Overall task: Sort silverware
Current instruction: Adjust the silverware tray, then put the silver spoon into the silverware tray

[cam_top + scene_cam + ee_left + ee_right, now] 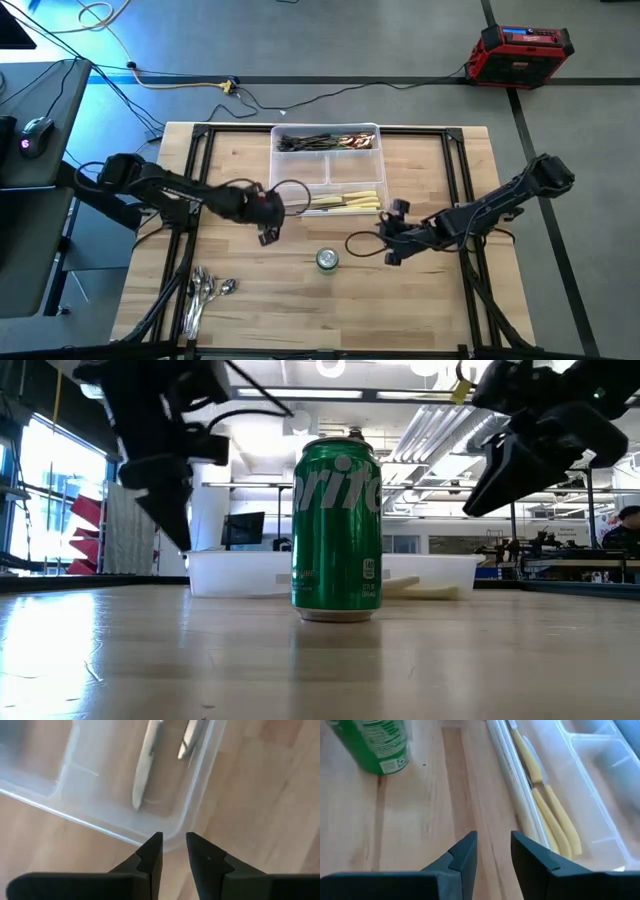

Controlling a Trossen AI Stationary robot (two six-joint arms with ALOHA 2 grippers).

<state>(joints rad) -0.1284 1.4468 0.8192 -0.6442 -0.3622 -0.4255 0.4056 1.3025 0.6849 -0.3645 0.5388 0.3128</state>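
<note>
- The left arm reaches in from the left edge toward the middle of the tabletop (pixel 430 310), wrist angled down.
- The left end effector (pixel 174 851) shows its two dark fingers a narrow gap apart, nothing between them.
- The right arm stretches in from the right, elbow bent.
- The right end effector (pixel 494 851) hovers low, fingers slightly parted and apparently empty, though the gap looks small.
</note>
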